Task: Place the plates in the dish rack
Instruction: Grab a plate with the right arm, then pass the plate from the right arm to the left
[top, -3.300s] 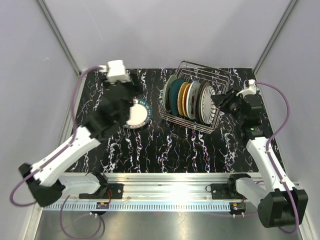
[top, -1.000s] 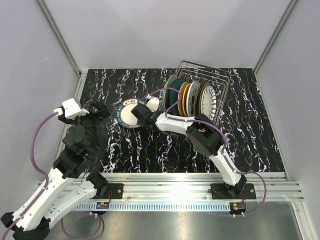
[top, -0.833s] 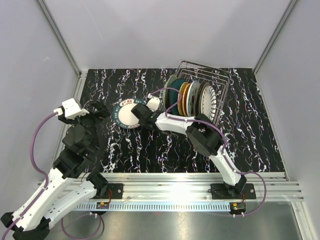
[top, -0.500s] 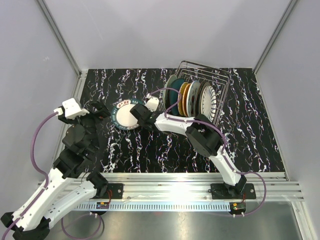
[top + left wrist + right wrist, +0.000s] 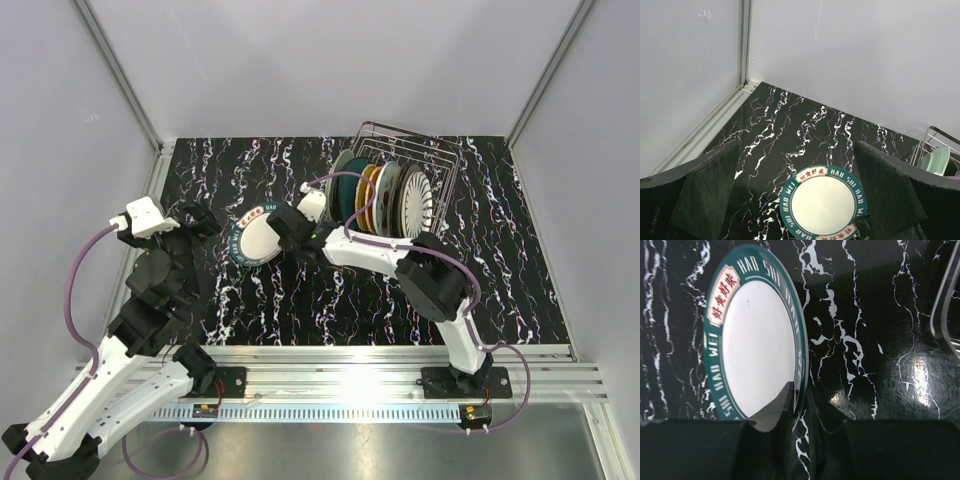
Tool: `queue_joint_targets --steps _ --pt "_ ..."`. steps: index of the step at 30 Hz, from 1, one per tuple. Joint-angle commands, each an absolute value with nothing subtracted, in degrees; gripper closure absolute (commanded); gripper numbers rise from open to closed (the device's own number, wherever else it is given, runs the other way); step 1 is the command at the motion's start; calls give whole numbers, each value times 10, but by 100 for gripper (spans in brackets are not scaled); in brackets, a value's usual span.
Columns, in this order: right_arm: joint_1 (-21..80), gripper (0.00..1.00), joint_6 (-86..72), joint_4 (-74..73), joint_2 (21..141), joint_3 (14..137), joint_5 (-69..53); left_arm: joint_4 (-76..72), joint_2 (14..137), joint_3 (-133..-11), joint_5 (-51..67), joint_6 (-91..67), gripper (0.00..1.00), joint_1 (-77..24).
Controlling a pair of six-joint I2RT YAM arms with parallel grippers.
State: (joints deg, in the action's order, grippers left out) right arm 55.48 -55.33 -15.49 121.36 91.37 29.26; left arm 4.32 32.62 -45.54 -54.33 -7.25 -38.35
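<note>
A white plate with a dark teal lettered rim (image 5: 258,238) is on the black marbled table left of the dish rack (image 5: 440,175), its right edge tipped up. My right gripper (image 5: 284,232) is shut on that right edge. In the right wrist view the rim (image 5: 801,365) runs between the fingers (image 5: 775,412) of the gripper (image 5: 801,392). My left gripper (image 5: 196,222) is open and empty, left of the plate. In the left wrist view its gripper (image 5: 796,144) frames the plate (image 5: 822,200). The rack holds several upright plates, among them mint-green (image 5: 341,180), dark teal (image 5: 352,197), orange (image 5: 370,196) and white (image 5: 412,205).
The table (image 5: 330,300) is walled by white panels at the back and both sides. The rack's wire edge shows in the right wrist view (image 5: 946,300) and in the left wrist view (image 5: 940,137), with the mint-green plate (image 5: 939,161) inside.
The right arm left the rack and reached the plate; the left arm pulled back to the left. In the last second the plate's right edge rose and the plate shifted slightly to the front.
</note>
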Motion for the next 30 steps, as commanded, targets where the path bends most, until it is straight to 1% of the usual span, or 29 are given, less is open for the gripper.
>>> queue_joint_targets --steps 1,5,17,19,23,26,27,29,30 --pt "561 98 -560 -127 1160 902 319 8 324 -454 -556 -68 1 -387" --pt "561 100 -568 -113 1139 887 326 5 326 -453 -558 -65 1 -386" --pt "559 100 -566 -10 1056 812 327 2 327 -450 -562 -61 1 -386" --pt "559 100 -547 -4 1034 798 321 2 327 -450 -562 -60 1 -386" --pt "541 100 -505 72 971 762 269 2 331 -449 -555 -58 1 -386" --pt "521 100 -499 97 928 712 239 5 337 -452 -480 -47 1 -386" --pt "506 100 -496 103 898 687 226 12 341 -458 -440 -52 1 -386" --pt "489 100 -478 118 848 645 194 32 351 -469 -411 -58 1 -386" --pt "474 100 -467 124 831 631 179 35 352 -472 -372 -58 1 -386"
